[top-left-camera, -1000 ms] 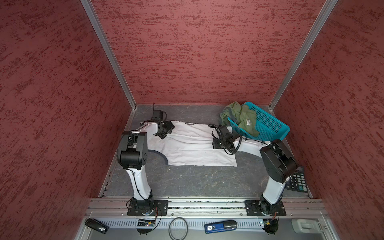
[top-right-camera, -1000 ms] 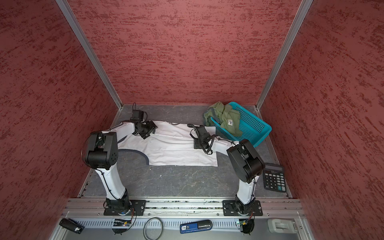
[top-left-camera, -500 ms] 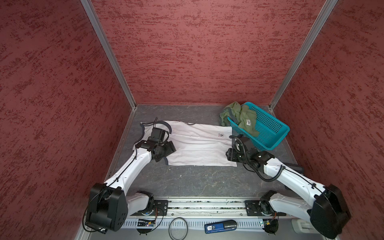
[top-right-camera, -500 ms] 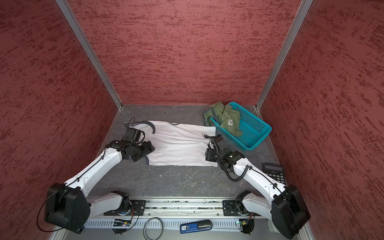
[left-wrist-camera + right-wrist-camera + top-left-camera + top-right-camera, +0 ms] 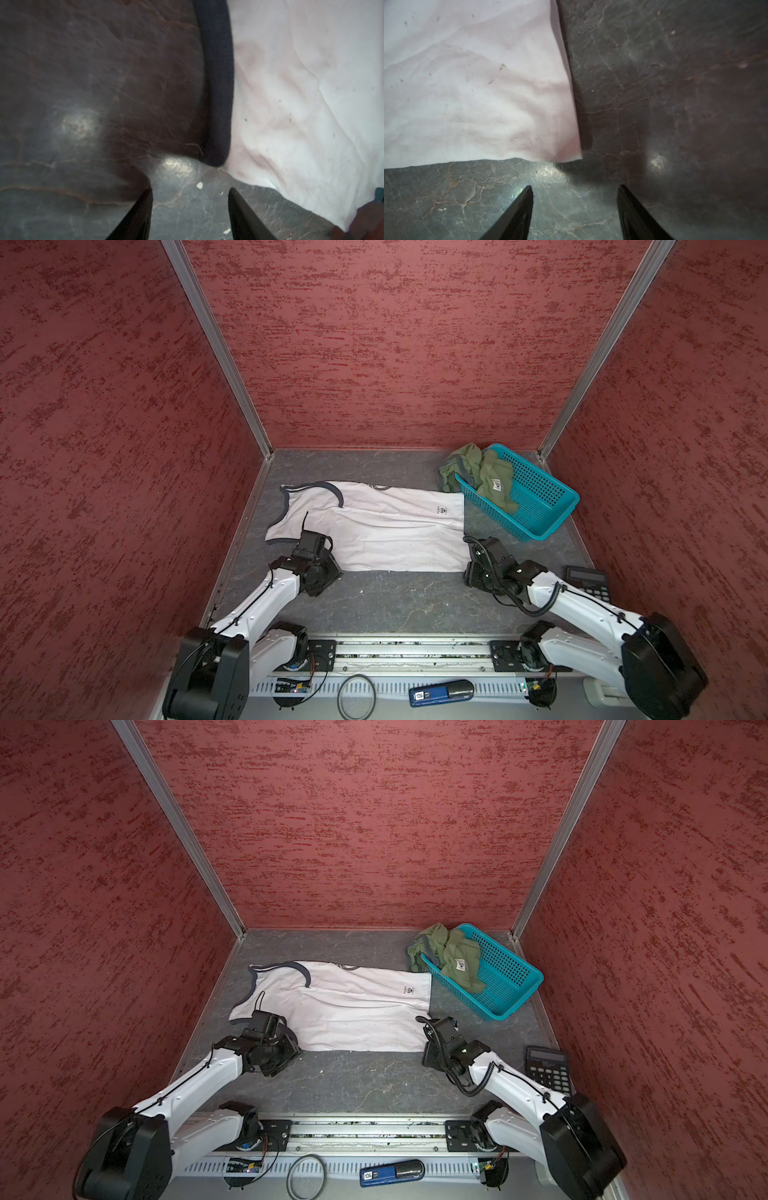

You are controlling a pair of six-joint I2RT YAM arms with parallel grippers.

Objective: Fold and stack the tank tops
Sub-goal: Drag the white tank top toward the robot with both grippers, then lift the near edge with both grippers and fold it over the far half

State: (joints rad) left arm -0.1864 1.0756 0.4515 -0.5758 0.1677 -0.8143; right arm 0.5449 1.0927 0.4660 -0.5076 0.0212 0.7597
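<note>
Lying flat: white tank top (image 5: 374,531), long axis left-right, straps left | left tool (image 5: 190,189) apart | right tool (image 5: 575,186) apart

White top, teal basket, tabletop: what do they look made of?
White tank top: soft matte cloth, likely cotton knit; creases, lies limp. Teal basket: rigid moulded plastic; regular mesh holes. Tabletop: grey, veined, slightly glossy with light glints; stone or printed sheet, cannot tell.

White tank top (image 5: 386,526) spread flat on worktop (image 5: 395,601), just beside teal basket (image 5: 498,516). Olive tank top (image 5: 492,479) bunched over basket's rim. Calculator (image 5: 590,578) near basket, apart.
</note>
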